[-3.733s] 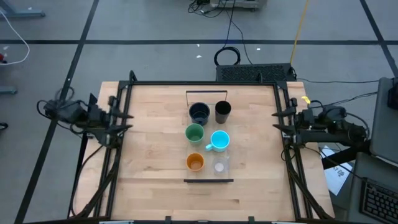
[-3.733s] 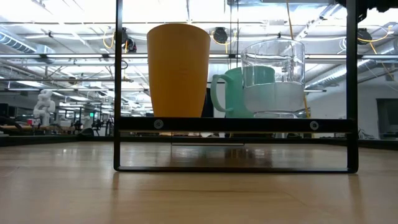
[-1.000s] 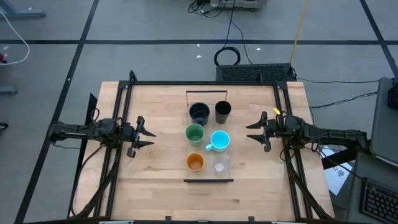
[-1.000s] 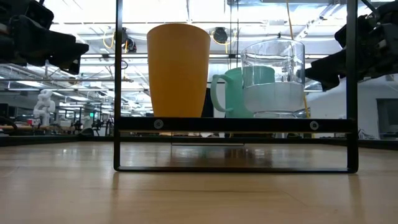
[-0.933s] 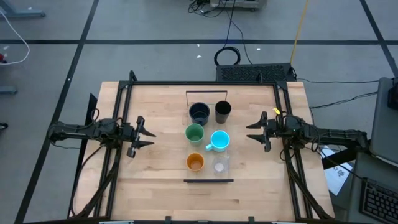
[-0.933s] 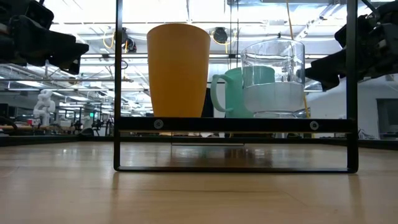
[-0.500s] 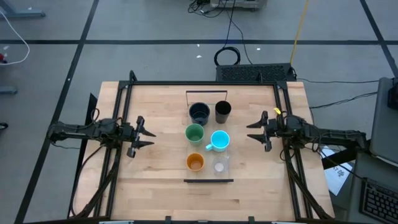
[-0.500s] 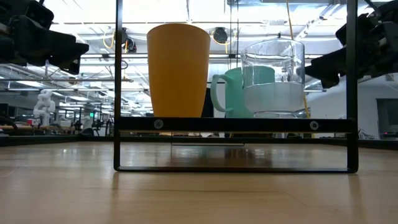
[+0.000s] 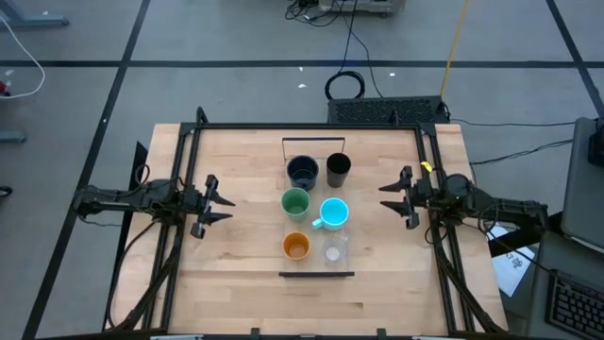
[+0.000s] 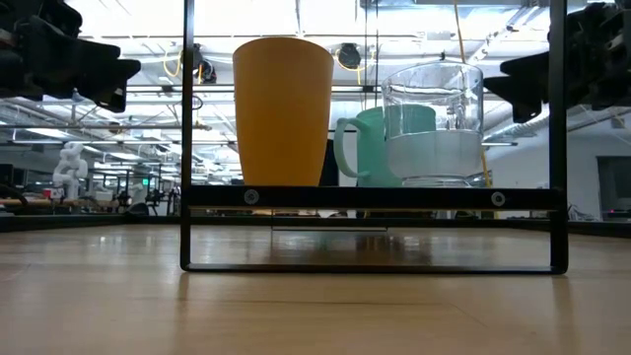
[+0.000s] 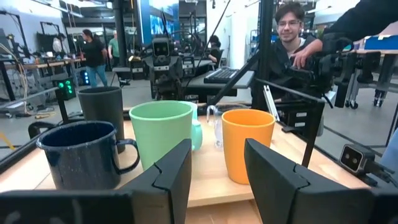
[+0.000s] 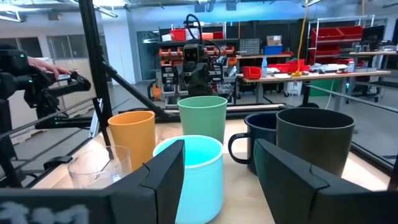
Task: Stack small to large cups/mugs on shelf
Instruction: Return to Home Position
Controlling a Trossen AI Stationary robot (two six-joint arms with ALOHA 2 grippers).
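Cups and mugs stand in three pairs on the long light-wood shelf (image 9: 314, 229) mid-worktop (image 9: 236, 274). The dark handled mug (image 9: 302, 171) and tall black cup (image 9: 338, 169) are farthest, the pale green cup (image 9: 295, 202) and bright blue handled mug (image 9: 333, 213) are midway, and the orange cup (image 9: 296, 246) and small clear cup (image 9: 332, 253) are nearest. The shelf's long axis runs far-to-near, crosswise to both arms. The left pincer (image 9: 225, 210), spread and empty, points at the green cup. The right pincer (image 9: 385, 199), also spread and empty, faces the blue mug. Going home looks like a straight pull outward for each arm.
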